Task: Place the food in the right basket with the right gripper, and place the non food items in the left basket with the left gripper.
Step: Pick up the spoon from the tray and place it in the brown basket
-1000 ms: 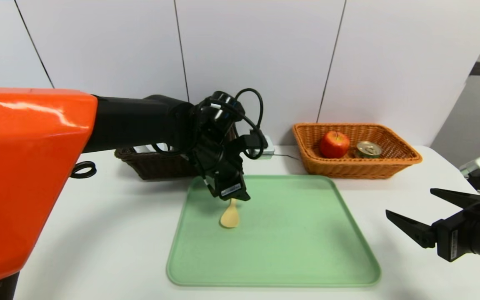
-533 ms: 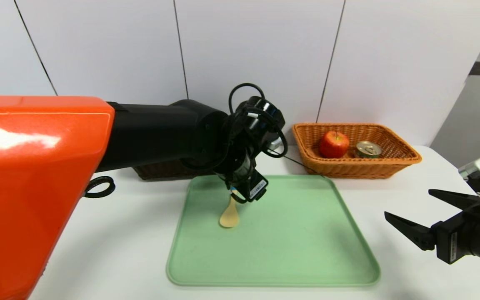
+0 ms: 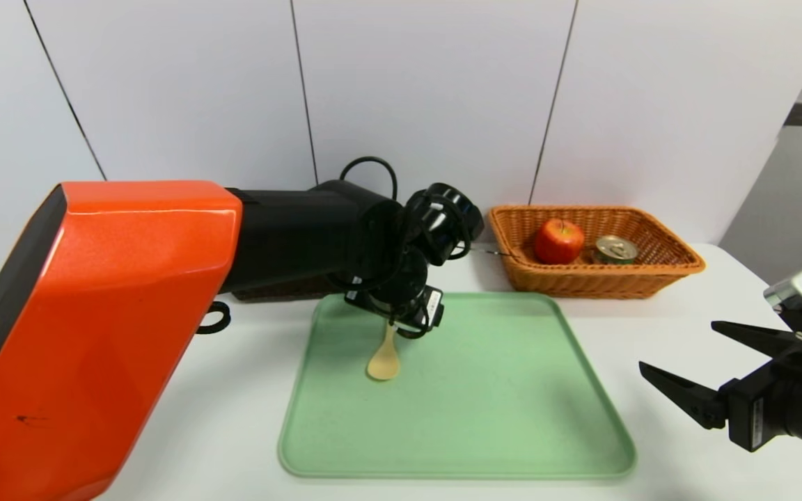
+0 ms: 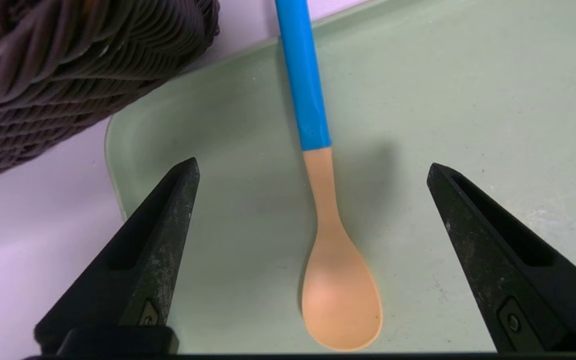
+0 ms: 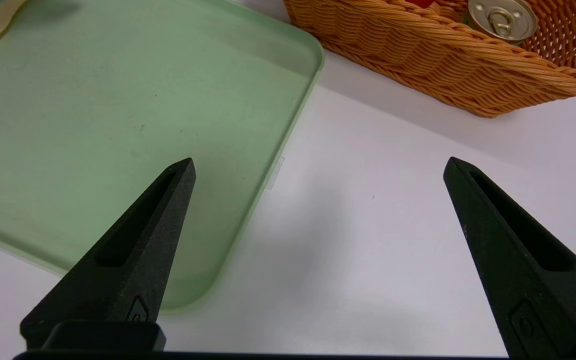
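Spoon [image 4: 325, 210] lies alone on green tray [image 3: 498, 403], bare tray either side between the left gripper [image 4: 313, 170] prongs (spread wide). Dark basket [image 4: 68, 70] crowds one tray corner.

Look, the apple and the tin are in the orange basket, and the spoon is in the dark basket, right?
Not quite. The apple and tin are in the orange basket, but the spoon lies on the green tray, beside the dark basket. The left wrist view shows it between the open left pincer's fingers.
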`<state>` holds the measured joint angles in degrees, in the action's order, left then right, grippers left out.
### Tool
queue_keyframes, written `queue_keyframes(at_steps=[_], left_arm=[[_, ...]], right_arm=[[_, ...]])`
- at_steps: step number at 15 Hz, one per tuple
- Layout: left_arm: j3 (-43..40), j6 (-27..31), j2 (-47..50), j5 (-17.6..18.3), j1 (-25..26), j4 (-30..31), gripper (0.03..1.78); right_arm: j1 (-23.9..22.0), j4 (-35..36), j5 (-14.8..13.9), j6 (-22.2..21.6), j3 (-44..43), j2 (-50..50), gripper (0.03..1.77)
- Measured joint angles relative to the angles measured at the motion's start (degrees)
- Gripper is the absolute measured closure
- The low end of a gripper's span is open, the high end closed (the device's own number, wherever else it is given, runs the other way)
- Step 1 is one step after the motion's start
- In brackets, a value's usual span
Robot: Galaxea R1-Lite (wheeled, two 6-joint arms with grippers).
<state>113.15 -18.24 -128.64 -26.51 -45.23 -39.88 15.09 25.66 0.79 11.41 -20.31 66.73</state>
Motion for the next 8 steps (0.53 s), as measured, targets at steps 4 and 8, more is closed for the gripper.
queue_keyframes(at_steps=[4,8], left_arm=[[0.0,-6.4,-1.0,0.7,0.9,0.1,0.16],[0.0,-9.2,-2.0,2.1,2.3,0.0,0.14]], right_arm=[[0.3,0.0,-0.4,0.2,0.1,-0.4,0.09],[0.4,0.0,-0.4,0.2,0.6,-1.0,0.09]])
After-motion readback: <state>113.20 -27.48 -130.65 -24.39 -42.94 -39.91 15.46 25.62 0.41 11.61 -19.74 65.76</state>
